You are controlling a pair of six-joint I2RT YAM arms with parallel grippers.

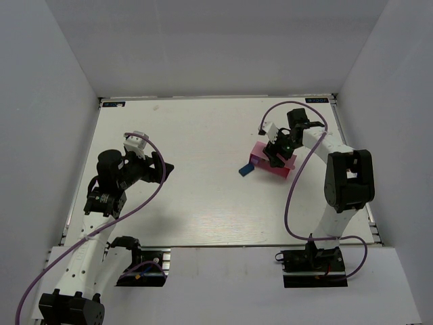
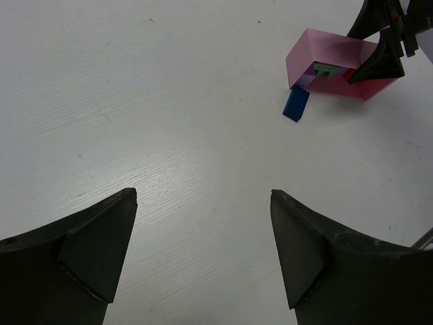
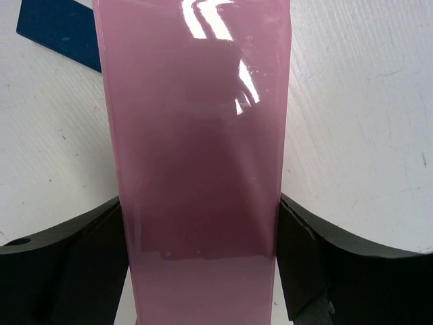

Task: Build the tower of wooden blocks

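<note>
At the pink tray (image 1: 260, 162), right of the table's (image 1: 203, 135) middle, the right arm is bent at the elbow, with its forearm angled back in from the right and its wrist over the tray. The right gripper (image 1: 279, 152) is clamped on the tray. In the right wrist view, one dark finger (image 3: 88, 264) presses each long side, and the glossy pink face fills the gap between them. From the left wrist view the tray stands tipped on its side, with its open face turned toward the left arm.

Inside that opening sit a green block (image 2: 327, 69), a lilac block (image 2: 308, 80) below and left of it, and a red block (image 2: 352, 73) to the right. All three are packed close together against the tray's floor. A blue brick (image 2: 296, 105) lies flat on the table at the tray's lower left corner, just outside the opening; whether it touches the tray is unclear.

Well to the left of the tray, the left arm is folded tightly, its forearm pointing toward the back of the table and only the gripper turned toward the tray. The left gripper (image 2: 203, 196) is spread wide and holds nothing, with only bare table between its fingers.
</note>
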